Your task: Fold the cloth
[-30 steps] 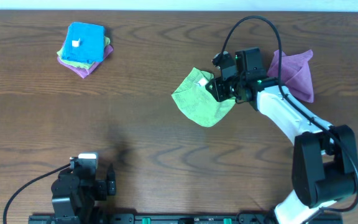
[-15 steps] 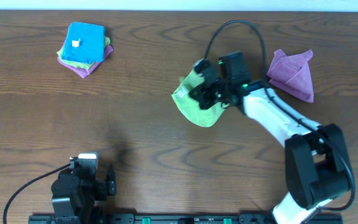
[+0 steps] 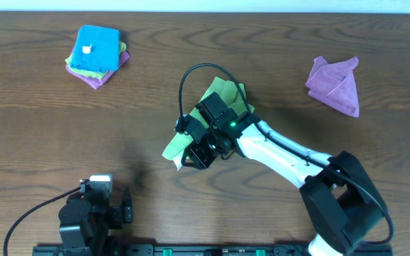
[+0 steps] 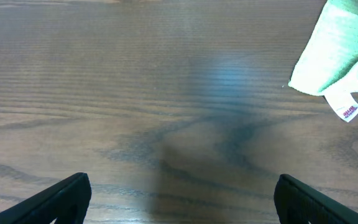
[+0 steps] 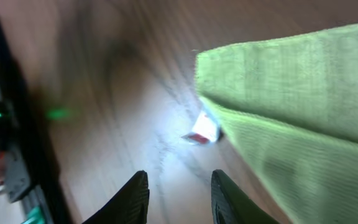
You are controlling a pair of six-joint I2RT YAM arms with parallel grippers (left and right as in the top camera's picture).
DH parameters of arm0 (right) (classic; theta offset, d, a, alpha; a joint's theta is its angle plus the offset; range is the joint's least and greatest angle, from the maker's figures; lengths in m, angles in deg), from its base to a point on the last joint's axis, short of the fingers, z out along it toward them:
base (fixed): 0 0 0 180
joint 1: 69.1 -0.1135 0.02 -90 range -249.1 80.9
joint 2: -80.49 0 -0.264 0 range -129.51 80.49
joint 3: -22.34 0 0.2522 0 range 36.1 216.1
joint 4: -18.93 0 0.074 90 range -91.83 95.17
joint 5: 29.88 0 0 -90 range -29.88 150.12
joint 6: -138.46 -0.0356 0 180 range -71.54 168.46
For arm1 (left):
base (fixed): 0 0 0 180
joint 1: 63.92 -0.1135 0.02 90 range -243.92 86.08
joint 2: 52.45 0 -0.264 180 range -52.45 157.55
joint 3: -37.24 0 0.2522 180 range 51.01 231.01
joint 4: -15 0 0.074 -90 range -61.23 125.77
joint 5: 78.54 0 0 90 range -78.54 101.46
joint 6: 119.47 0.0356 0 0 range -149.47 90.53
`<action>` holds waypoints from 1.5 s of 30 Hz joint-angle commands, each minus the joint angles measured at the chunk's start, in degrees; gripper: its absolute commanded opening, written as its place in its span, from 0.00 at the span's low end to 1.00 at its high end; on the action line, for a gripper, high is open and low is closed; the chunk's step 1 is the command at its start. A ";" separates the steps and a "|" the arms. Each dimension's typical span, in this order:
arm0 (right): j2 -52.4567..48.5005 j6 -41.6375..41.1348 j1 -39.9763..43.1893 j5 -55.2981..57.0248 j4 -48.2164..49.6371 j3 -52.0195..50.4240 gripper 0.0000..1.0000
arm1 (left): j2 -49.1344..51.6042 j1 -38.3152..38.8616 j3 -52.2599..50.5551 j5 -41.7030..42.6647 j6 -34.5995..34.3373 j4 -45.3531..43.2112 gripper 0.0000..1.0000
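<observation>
Two grippers, one cloth.

Overhead: the cloth (image 3: 223, 96), lime-green, is drawn out into a long doubled strip. The right gripper (image 3: 192, 153) is over its near end. A purple cloth (image 3: 333, 84) lies well to its right and a blue folded cloth (image 3: 96, 48) far to its left.

Left wrist: the left gripper (image 4: 179, 186) is released, fingers wide, short of the cloth's corner and white tag (image 4: 347, 111).

Right wrist, blurred: the right fingers (image 5: 137, 194) are parted over bare table (image 5: 166, 143), with the cloth just beyond them.

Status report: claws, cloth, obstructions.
Left claw open, empty, parked. Right claw open by tag, nothing between tips. Cloth doubled at that corner, fold unfinished. Nothing obstructing.
</observation>
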 commanded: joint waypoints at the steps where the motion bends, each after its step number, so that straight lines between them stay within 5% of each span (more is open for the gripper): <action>1: 1.25 -2.86 0.76 7.58 1.07 0.74 0.44 | -0.37 0.28 0.00 -0.15 -0.68 0.55 0.95; 4: 3.54 -8.52 2.62 18.93 2.45 0.76 0.75 | -0.37 0.31 0.00 -0.15 -0.68 0.55 0.95; 10: 5.09 -12.85 9.20 25.51 3.06 0.76 0.76 | -0.37 0.31 0.00 -0.15 -0.68 0.55 0.95; 18: 4.96 -3.26 18.18 27.50 6.16 0.76 0.76 | -0.37 0.28 0.00 -0.15 -0.68 0.55 0.95; 29: 2.10 -0.39 20.04 20.83 6.84 0.76 0.71 | -0.37 0.31 0.00 -0.15 -0.68 0.55 0.95; 38: 0.98 -0.39 20.04 17.99 6.58 0.76 0.31 | -0.37 0.31 0.00 -0.15 -0.68 0.55 0.95; 42: 1.07 -0.39 20.04 16.52 5.11 0.76 0.01 | -0.37 0.28 0.00 -0.15 -0.68 0.55 0.95; 45: 1.64 -0.44 20.04 17.46 1.49 0.76 0.01 | -0.37 0.28 0.00 -0.15 -0.68 0.55 0.95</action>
